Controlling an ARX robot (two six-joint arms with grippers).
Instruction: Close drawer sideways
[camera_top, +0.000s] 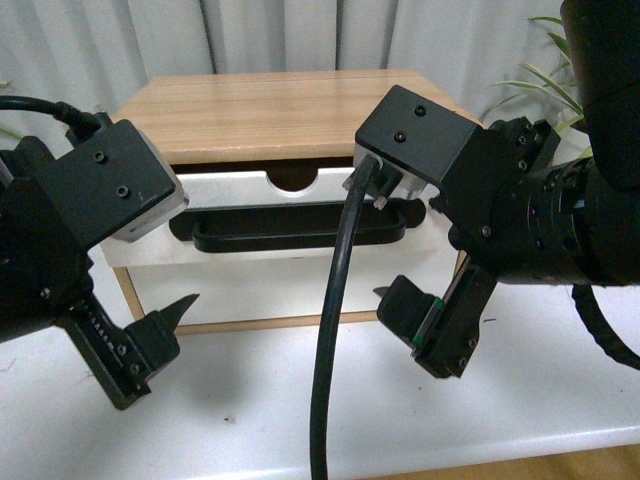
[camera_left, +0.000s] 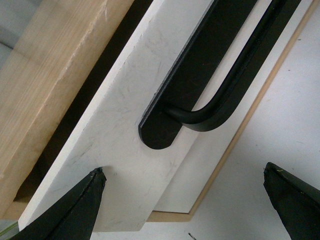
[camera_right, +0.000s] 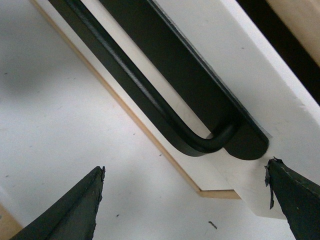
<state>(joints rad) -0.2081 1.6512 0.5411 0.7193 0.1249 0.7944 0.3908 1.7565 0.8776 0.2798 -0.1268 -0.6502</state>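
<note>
The drawer has a white front, a long black bar handle and a semicircular notch in its top edge. It stands out a little from the cabinet, with a dark gap under the wooden top. My left gripper is open at the drawer's left end; in the left wrist view one fingertip lies by the front's corner. My right gripper is open at the right end; in the right wrist view one fingertip is by that corner.
A plain white front without a handle sits below the drawer. The cabinet stands on a white table. A black cable hangs from my right wrist in front of the drawer. A plant and a grey curtain stand behind.
</note>
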